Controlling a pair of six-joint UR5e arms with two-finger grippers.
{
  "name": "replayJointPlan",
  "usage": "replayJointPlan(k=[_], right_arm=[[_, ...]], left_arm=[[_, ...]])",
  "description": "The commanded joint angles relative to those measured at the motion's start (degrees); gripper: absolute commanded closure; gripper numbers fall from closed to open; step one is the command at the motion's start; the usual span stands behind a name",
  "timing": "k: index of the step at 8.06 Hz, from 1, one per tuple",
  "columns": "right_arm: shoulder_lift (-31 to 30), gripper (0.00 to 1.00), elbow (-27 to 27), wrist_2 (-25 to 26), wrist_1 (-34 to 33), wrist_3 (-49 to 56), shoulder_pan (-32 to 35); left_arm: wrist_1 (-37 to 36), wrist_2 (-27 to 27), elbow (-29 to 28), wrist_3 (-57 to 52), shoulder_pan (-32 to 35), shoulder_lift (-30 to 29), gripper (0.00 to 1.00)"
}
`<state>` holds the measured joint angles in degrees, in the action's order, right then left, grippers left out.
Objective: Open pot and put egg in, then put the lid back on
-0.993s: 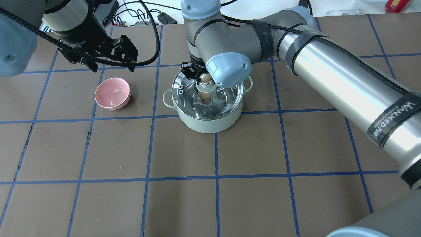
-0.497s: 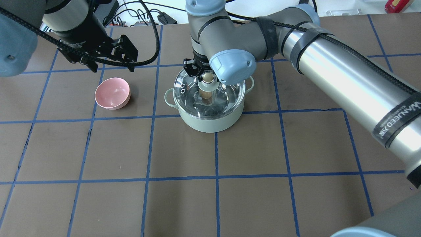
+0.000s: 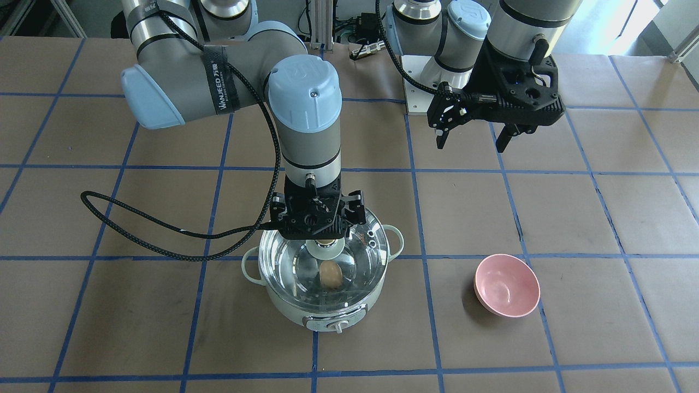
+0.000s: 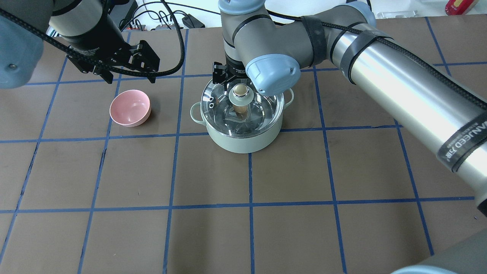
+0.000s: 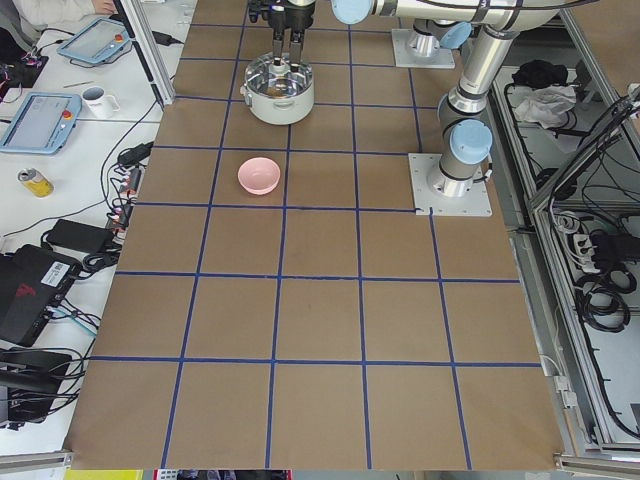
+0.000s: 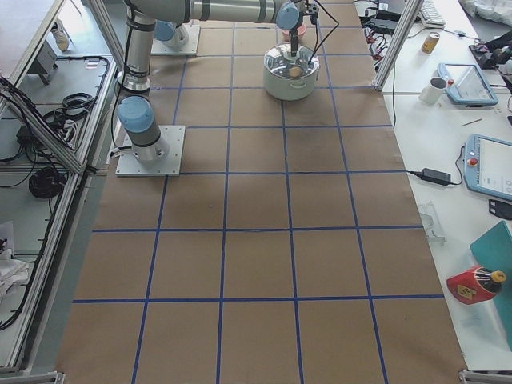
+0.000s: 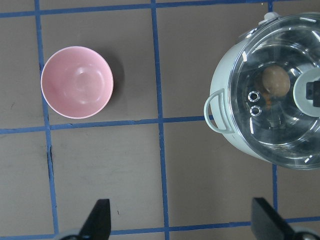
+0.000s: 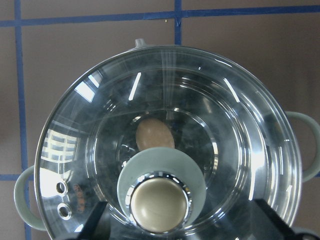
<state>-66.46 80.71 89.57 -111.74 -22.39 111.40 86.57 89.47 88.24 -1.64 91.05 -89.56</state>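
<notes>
The mint-green pot (image 3: 295,312) stands mid-table with the clear glass lid (image 3: 357,254) seated on it. The tan egg (image 3: 330,274) lies on the pot's steel bottom and shows through the glass. It also shows in the right wrist view (image 8: 155,134) and the left wrist view (image 7: 276,80). My right gripper (image 3: 319,222) hangs open just above the lid's beige knob (image 8: 159,205); its jaws stand wide to either side and do not touch the knob. My left gripper (image 3: 471,143) is open and empty, raised above the table near the pink bowl.
An empty pink bowl (image 3: 507,285) sits on the brown, blue-taped table (image 4: 213,236) on the pot's left-arm side. A black cable (image 3: 164,240) loops from the right wrist down beside the pot. Operators' tablets and cups lie on side benches beyond the table.
My right gripper and wrist have drawn up and back from the knob. The lid has settled level on the pot. The left arm has not moved.
</notes>
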Motion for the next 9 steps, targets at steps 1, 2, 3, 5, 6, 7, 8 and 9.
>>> replayJointPlan(k=[1,2,3,5,6,7,8,9], right_arm=[[-4.88,0.0,-0.03,0.16,7.63,3.99,-5.54],[-8.13,0.0,0.15,0.25,11.24,10.28,-10.19],[-9.64,0.0,0.24,0.25,13.02,17.48,-14.58],[-12.97,0.0,0.33,1.21,16.54,21.59,-20.23],[-14.13,0.0,0.41,4.0,17.25,21.68,-21.12],[-14.4,0.0,0.5,4.29,18.99,21.68,-21.39],[-15.44,0.0,0.5,3.77,19.62,21.68,-21.4],[-15.45,0.0,0.5,3.51,19.63,21.68,-21.4]], left_arm=[[-0.09,0.1,0.0,0.06,0.0,0.0,0.0],[-0.09,0.1,0.0,0.06,0.0,0.0,0.0],[-0.09,0.01,0.0,0.06,0.0,0.0,0.0],[-0.09,0.01,0.0,0.06,0.0,0.0,0.0],[-0.09,0.09,0.0,-0.03,0.0,0.0,0.0],[0.0,0.1,0.0,-0.12,0.0,0.0,0.0],[0.0,0.01,0.0,-0.03,0.0,-0.09,0.0],[0.0,0.01,0.0,-0.03,0.0,-0.09,0.0]])
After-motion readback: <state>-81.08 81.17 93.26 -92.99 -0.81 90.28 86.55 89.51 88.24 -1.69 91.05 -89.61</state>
